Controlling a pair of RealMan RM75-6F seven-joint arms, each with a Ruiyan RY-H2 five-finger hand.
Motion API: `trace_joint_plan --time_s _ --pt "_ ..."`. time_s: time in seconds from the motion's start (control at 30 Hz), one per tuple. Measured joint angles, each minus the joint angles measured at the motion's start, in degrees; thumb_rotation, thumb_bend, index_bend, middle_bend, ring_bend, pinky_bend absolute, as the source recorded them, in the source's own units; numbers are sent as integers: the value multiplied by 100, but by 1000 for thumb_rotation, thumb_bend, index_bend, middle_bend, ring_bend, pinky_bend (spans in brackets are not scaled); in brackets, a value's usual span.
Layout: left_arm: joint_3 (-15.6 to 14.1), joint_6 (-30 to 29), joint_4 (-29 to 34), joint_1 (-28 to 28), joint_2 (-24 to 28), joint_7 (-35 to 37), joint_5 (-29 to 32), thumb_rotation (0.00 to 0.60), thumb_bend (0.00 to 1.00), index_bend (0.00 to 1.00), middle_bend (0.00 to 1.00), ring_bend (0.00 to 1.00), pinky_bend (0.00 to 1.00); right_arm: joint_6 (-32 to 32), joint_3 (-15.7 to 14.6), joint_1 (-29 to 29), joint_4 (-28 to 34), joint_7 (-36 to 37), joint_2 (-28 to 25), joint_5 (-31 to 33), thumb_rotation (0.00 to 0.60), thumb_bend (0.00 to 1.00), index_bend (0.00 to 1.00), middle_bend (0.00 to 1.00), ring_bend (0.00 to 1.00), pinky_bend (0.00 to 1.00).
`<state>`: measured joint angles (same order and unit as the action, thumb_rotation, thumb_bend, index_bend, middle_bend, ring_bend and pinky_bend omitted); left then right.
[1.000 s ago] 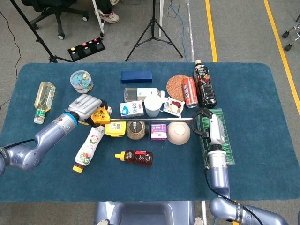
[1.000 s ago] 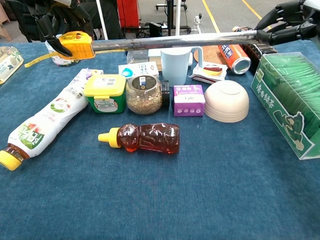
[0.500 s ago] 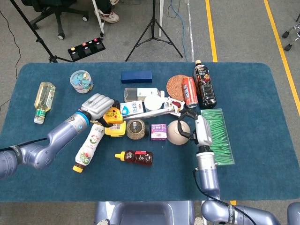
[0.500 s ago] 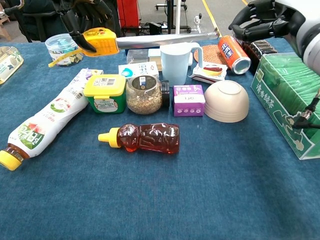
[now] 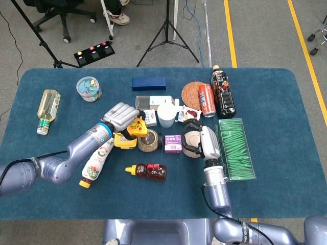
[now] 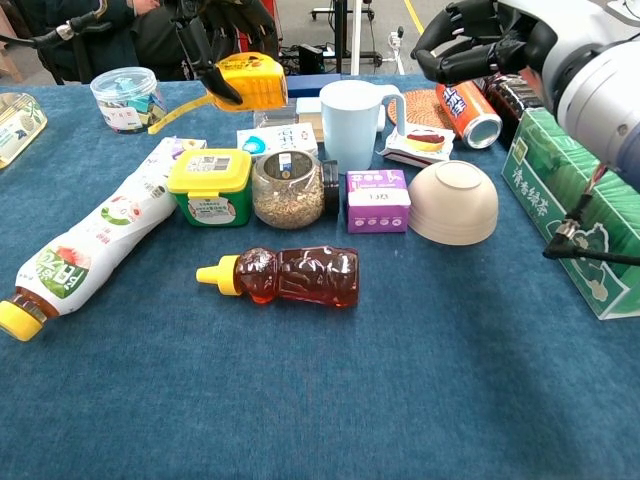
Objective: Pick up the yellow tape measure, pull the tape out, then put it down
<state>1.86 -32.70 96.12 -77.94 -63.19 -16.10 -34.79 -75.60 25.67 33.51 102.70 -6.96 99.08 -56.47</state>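
My left hand (image 5: 121, 115) grips the yellow tape measure (image 5: 137, 126) above the jar and the yellow-lidded tub. In the chest view the tape measure (image 6: 250, 82) hangs in the air under the left hand (image 6: 214, 22), left of the pale blue mug (image 6: 352, 122). No metal blade shows outside the case; only its yellow strap dangles to the left. My right hand (image 5: 196, 139) hovers over the beige bowl (image 5: 193, 138). Seen from the chest, the right hand (image 6: 478, 42) has its fingers curled in with nothing in them.
Crowded around the middle are a yellow-lidded tub (image 6: 209, 186), a seed jar (image 6: 290, 188), a purple box (image 6: 377, 200), a honey bear bottle (image 6: 290, 277) and a white squeeze bottle (image 6: 95, 240). A green tea box (image 6: 580, 210) stands at the right, a red can (image 6: 466, 112) behind.
The metal tape that spanned both hands has gone back into the case. My right hand let go of its end and moved left over the bowl. The left hand carried the case rightward.
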Motion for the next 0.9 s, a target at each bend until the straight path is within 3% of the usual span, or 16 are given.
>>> trace_joint_plan --time_s 0.23,0.9 --pt "-177 -179 168 24 108 -177 -46 600 302 611 486 471 489 128 -24 -78 -109 226 -263 -133 600 643 487 279 229 225" --pt "-586 -508 -117 667 -199 -312 -381 600 302 610 486 470 483 301 -153 -227 -397 554 -755 -404 600 591 457 261 217 218"
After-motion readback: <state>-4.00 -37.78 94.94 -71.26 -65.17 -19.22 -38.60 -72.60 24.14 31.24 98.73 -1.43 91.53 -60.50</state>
